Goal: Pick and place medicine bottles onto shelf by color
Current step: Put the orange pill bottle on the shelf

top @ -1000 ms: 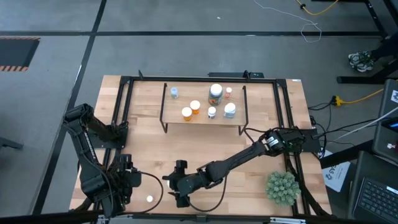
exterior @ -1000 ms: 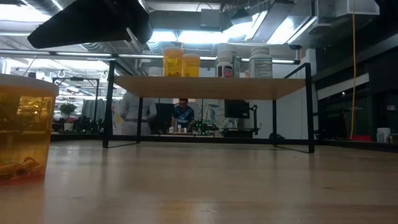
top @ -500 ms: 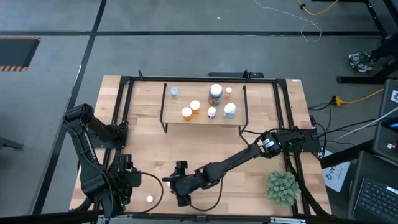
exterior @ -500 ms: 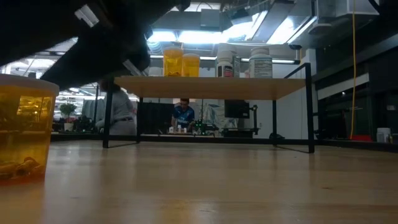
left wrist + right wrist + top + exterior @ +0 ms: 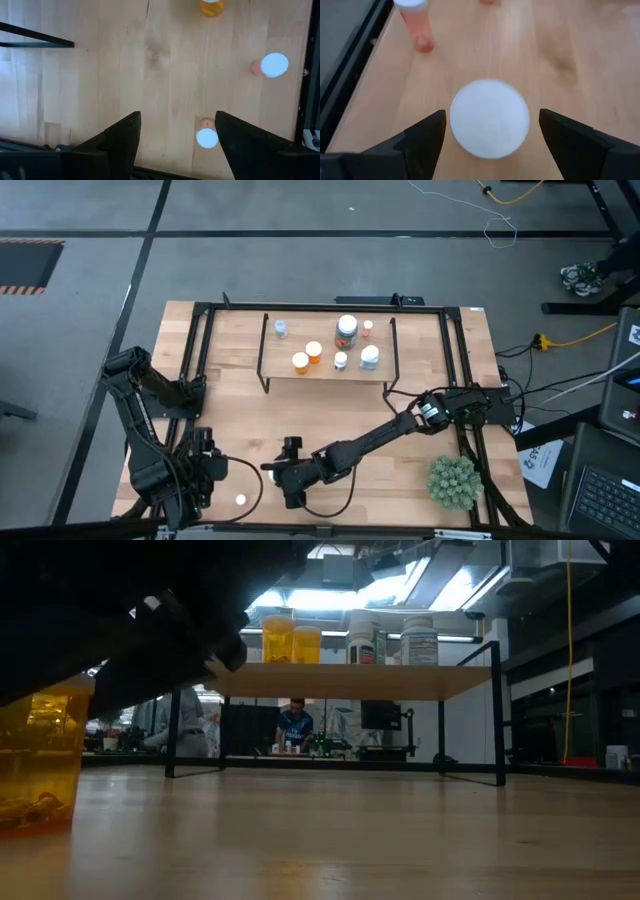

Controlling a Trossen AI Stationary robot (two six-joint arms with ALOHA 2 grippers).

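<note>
The right gripper (image 5: 490, 135) hangs wide open over a white-capped bottle (image 5: 489, 118) near the table's (image 5: 400, 430) front edge, its fingers either side of the cap and apart from it. The left gripper (image 5: 175, 142), also open and empty, waits by the front left corner. Seven bottles (image 5: 346, 330) stand on the shelf (image 5: 285, 368) toward the back edge.

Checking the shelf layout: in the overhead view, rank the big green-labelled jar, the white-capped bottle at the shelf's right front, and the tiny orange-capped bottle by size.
1. Green-labelled jar, largest.
2. White-capped bottle at the shelf's right front.
3. Tiny orange-capped bottle, smallest.
</note>
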